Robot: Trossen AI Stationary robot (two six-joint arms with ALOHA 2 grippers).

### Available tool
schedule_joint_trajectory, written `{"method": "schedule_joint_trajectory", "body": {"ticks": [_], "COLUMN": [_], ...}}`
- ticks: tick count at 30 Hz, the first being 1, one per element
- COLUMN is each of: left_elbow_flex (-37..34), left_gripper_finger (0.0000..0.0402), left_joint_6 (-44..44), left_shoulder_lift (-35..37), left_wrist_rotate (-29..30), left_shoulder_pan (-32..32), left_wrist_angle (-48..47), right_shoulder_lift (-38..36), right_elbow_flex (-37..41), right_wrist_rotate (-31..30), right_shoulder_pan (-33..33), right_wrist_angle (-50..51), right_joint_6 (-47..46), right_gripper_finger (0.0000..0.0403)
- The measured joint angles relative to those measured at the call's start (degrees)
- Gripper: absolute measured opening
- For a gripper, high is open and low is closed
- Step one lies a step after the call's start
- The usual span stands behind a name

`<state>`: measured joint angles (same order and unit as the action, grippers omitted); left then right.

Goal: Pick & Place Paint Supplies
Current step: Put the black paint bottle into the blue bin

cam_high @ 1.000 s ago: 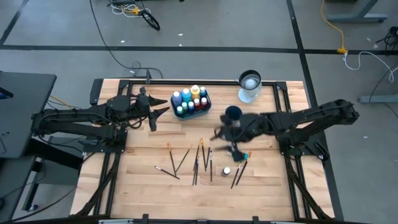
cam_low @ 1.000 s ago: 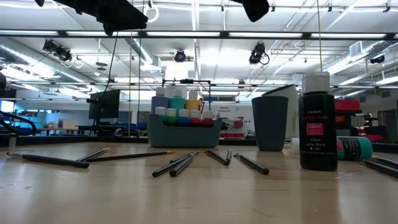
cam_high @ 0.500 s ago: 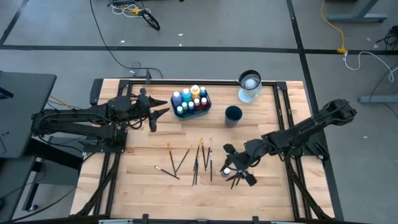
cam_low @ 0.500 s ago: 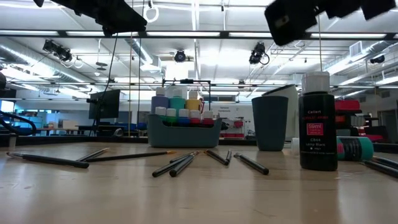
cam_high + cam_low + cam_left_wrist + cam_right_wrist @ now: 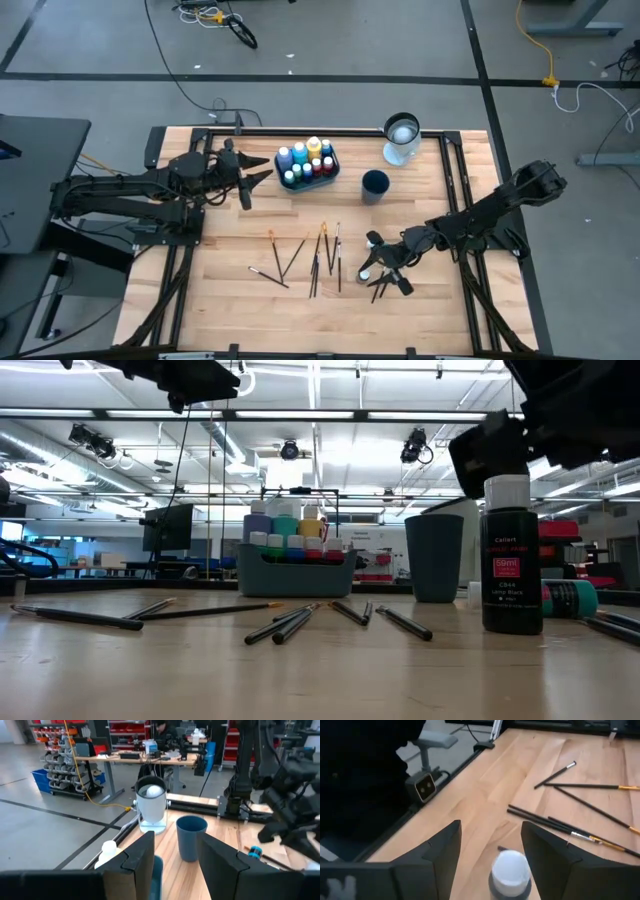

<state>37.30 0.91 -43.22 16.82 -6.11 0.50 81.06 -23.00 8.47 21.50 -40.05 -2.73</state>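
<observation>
A black paint bottle with a white cap (image 5: 510, 869) stands upright on the table near its right side, also seen in the low view (image 5: 510, 555). My right gripper (image 5: 491, 827) hovers just above it, open, one finger on either side of the cap without touching it (image 5: 374, 266). A teal-topped bottle (image 5: 570, 598) lies on its side beside it. Several dark-handled brushes (image 5: 315, 258) lie scattered on the table's middle. More bottles stand in the teal tray (image 5: 306, 166). My left gripper (image 5: 258, 180) waits open, held above the table just left of the tray.
A dark blue cup (image 5: 375, 184) stands right of the tray, and a white lamp-like object (image 5: 401, 136) sits at the far edge. More brushes (image 5: 580, 827) lie close to the bottle. Bare wood lies toward the near edge.
My right gripper has swung from beside the dark blue cup toward the table's near edge and come down over the white-capped bottle, staying open. The bottle and brushes have not moved.
</observation>
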Motion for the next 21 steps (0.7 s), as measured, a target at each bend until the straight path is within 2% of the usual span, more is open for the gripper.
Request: {"method": "schedule_joint_trajectory", "body": {"ticks": [9,18,21], "left_elbow_flex": [0.0,0.0,0.0], "left_gripper_finger": [0.0153,0.0153,0.0153], "left_joint_6": [0.0,-1.1,-1.1], "left_shoulder_lift": [0.0,0.0,0.0], "left_wrist_rotate": [0.0,0.0,0.0], "left_shoulder_pan": [0.0,0.0,0.0], "left_wrist_angle": [1.0,1.0,1.0], "right_shoulder_lift": [8.0,8.2,8.2], "right_elbow_flex": [-0.3,-0.1,0.0], "right_wrist_rotate": [-1.3,-0.9,-2.8], "right_shoulder_pan": [-0.1,0.0,0.0], "right_wrist_angle": [-7.7,-11.3,-14.6], "right_joint_6": [0.9,0.2,0.1], "right_gripper_finger": [0.0210,0.0193,0.0193]}}
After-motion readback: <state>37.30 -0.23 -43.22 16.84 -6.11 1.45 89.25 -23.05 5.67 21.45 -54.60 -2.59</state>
